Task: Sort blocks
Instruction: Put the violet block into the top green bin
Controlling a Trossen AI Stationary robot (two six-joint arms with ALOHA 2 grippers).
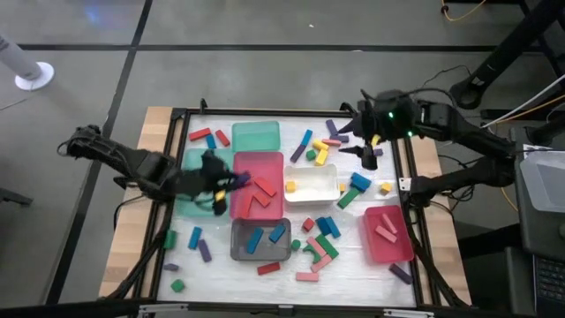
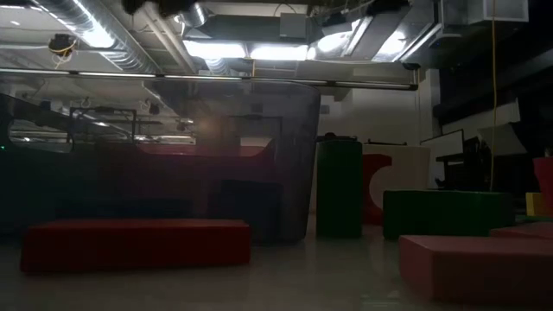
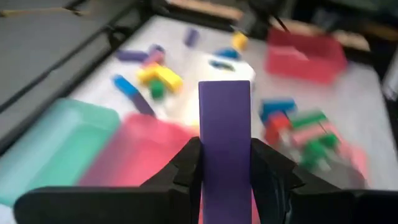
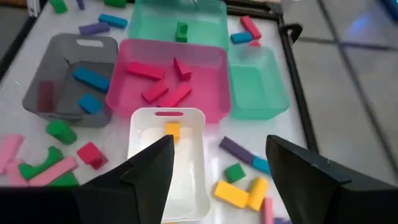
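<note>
One purple block (image 3: 224, 143) pinched in left gripper (image 3: 225, 163) above pink tray (image 4: 168, 78), four red blocks (image 4: 145, 71) inside it, right gripper (image 4: 217, 163) open, empty, over loose blocks beside white tray (image 4: 166, 165) holding one yellow block (image 4: 172, 130).

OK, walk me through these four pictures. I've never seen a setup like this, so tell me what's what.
These are two dark robot arms at a white table, sorting small coloured toy blocks into shallow plastic trays. One picture looks straight down from above; one looks level across the table into a dim room; the other two come from cameras on each arm's wrist. The left gripper is shut on a purple bar block, above the red tray. The right gripper hangs open over loose blocks beside the white tray, which holds one yellow block. The grey tray holds blue blocks.
</note>
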